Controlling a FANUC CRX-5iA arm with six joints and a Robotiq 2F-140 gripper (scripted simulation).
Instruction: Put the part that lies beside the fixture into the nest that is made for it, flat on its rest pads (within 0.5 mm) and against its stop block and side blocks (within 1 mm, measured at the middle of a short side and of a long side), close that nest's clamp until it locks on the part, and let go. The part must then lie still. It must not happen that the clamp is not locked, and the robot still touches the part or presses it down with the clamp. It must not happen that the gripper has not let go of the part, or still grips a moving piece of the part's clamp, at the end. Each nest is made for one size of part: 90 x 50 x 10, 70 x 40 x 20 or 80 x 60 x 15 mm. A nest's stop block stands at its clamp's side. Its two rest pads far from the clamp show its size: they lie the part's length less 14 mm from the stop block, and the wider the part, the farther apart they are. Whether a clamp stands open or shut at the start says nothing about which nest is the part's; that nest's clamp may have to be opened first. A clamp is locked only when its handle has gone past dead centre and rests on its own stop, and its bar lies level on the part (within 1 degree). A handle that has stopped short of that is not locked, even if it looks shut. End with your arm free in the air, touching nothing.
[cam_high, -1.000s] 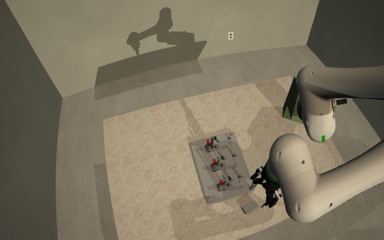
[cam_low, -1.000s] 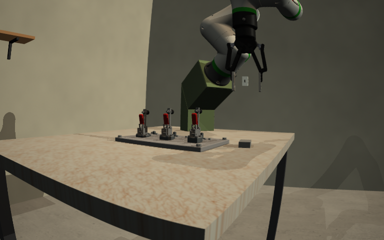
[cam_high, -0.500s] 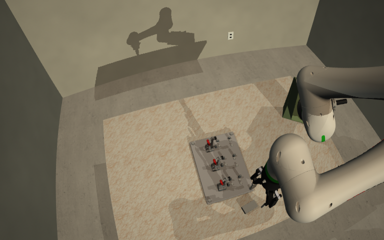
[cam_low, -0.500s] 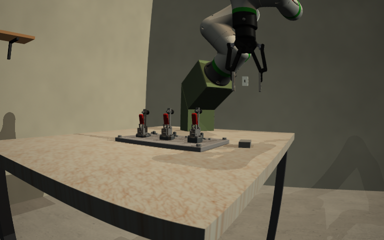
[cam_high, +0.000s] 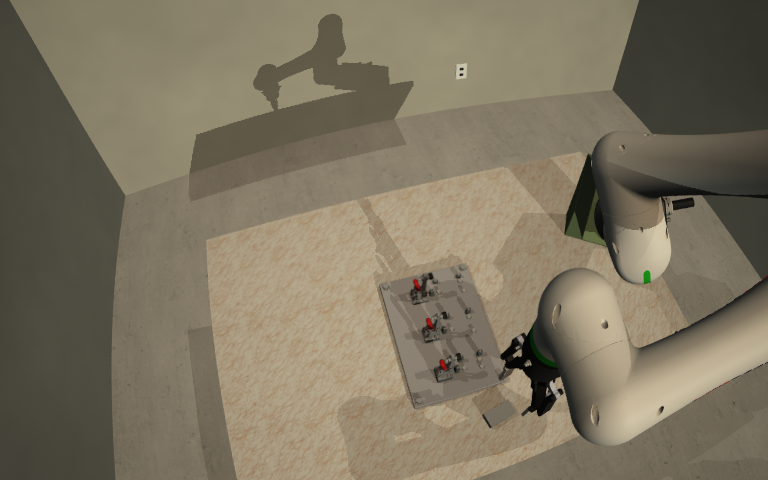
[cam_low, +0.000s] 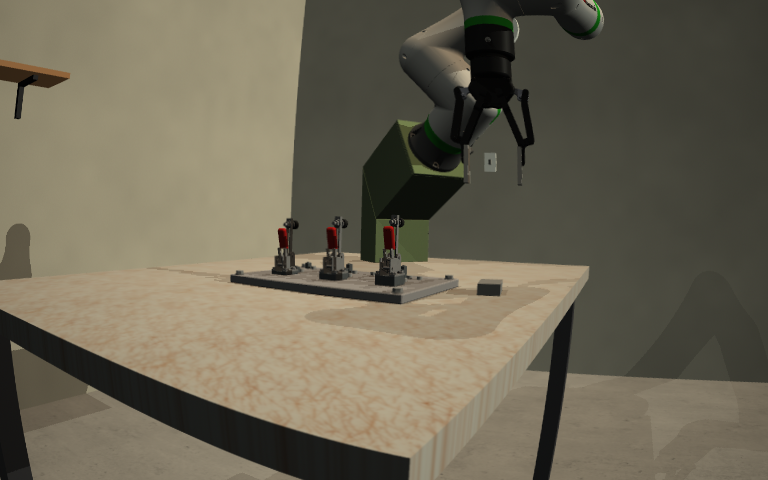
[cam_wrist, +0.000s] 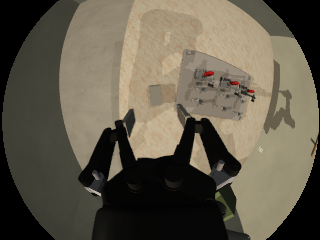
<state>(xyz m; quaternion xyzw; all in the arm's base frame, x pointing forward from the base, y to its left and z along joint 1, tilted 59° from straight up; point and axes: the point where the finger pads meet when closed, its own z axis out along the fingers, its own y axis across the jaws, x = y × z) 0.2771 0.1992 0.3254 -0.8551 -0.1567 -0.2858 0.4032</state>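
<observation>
A rectangular tabletop with a cream surface mottled in orange-brown is carried on dark, straight legs, and its edge is seen as a thick band, dark along one side and paler along the other. Broad shadows are cast across it. Around it a grey, concrete-like floor is seen, bounded by a plain beige wall and a dark grey-green wall. The arm's shadow is thrown on the beige wall, where a brown board shelf on a black bracket is also mounted. A small white socket plate is set in the dark wall.

On the tabletop a flat grey rectangular fixture plate is laid, fitted with three red-handled metal clamps, whose bars are raised. The plain grey rectangular block is laid flat on the tabletop near one end of the plate, apart from it. The black two-fingered end effector is held in the air above the tabletop, its fingers apart and nothing gripped between them.

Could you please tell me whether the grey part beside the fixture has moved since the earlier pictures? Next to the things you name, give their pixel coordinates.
No, the grey part (cam_high: 500, 413) (cam_low: 489, 287) (cam_wrist: 155, 95) keeps the same place beside the fixture plate's corner (cam_high: 416, 403) (cam_low: 403, 298) (cam_wrist: 188, 53) in the exterior view.
</observation>
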